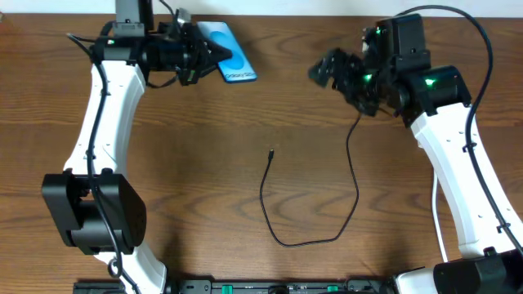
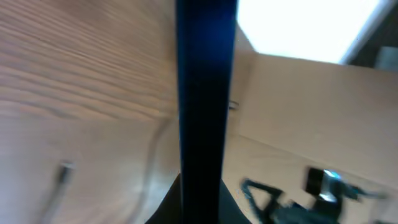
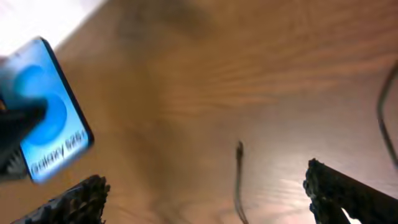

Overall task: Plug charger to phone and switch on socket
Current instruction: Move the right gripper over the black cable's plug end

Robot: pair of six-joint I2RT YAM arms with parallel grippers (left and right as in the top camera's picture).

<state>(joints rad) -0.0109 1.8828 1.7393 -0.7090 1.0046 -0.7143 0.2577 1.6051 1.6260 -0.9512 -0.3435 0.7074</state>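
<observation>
left gripper [image 1: 214, 52] sits upper left of the overhead frame, clenched on the galaxy s25+ phone [image 1: 237, 61] from its left side. on the right wrist view a dark finger laps over the blue screen. on the left wrist view the phone runs edge-on straight down the middle, so i read it as pinched across its faces and probably tipped up off the wooden table [image 1: 188, 163]. my guess is it's held that way to steady it and leave the port end free for the plug, though i can't see the port itself

right gripper [image 1: 320, 72] hangs upper right of centre, aimed toward the phone and released. its fingers [image 3: 348, 193] stand wide apart at the bottom corners of its own view with nothing between them

the black charger cable [image 1: 357, 196] lies slack on the table, looping through lower centre, with one end running up under the right arm. its connector tip [image 1: 270, 152] rests mid-frame, well apart from both grippers and from the phone

step in hand looks like phone secured, plug not yet picked up. next i'd bring the right gripper down on the cable just behind the tip. it's thin and floppy, so it could twist or slide in the grip

power strip is in no view, so i can't tell the switch state
</observation>
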